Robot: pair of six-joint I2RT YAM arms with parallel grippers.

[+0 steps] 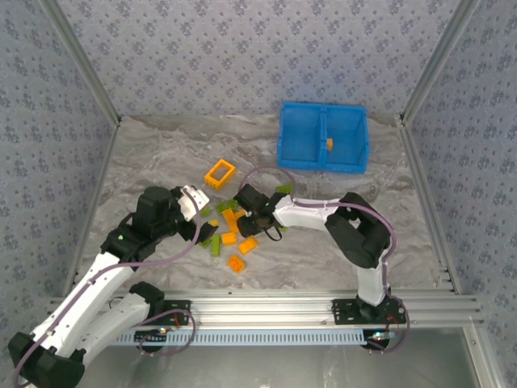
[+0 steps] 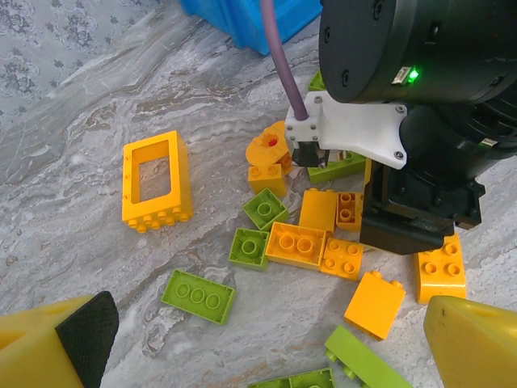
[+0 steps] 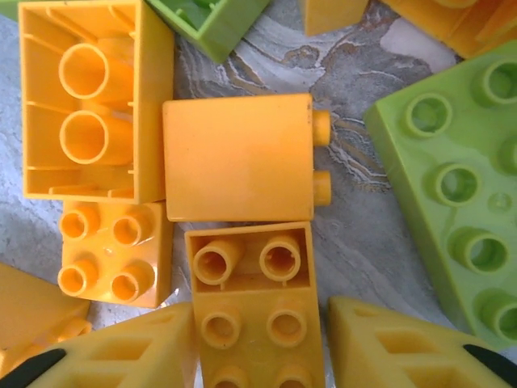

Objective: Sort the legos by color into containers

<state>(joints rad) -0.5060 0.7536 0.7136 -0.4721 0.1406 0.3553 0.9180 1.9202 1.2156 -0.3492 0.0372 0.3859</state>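
On a grey marbled table (image 1: 153, 153), the left gripper (image 1: 196, 215) is seen at the left edge of a scatter of legos (image 1: 229, 234). Its yellow fingers (image 2: 56, 347) are spread wide, with nothing held between them. Just past it, an open orange frame (image 1: 220, 174) is laid alone, a little apart from the pile.

In the left wrist view, a flat lime brick (image 2: 198, 297) is seen nearest. A round orange piece (image 2: 269, 145) is seen farther back. The right side of the pile is blocked by the other arm's black wrist housing (image 2: 404, 56) and its purple cable (image 2: 281, 56).

The right gripper (image 1: 249, 220) is placed low over the middle of the pile, so the bricks beneath it are hidden from above. Its fingers (image 3: 121, 352) are set on either side of an orange brick (image 3: 252, 299) lying studs up. Whether that brick is clamped cannot be told. It is crowded by a smooth-sided orange brick (image 3: 238, 158) touching its far edge.

At the back, well apart from the pile, a blue bin (image 1: 295, 149) is placed. One small orange piece (image 1: 329, 144) is seen in its right compartment, beside the divider.
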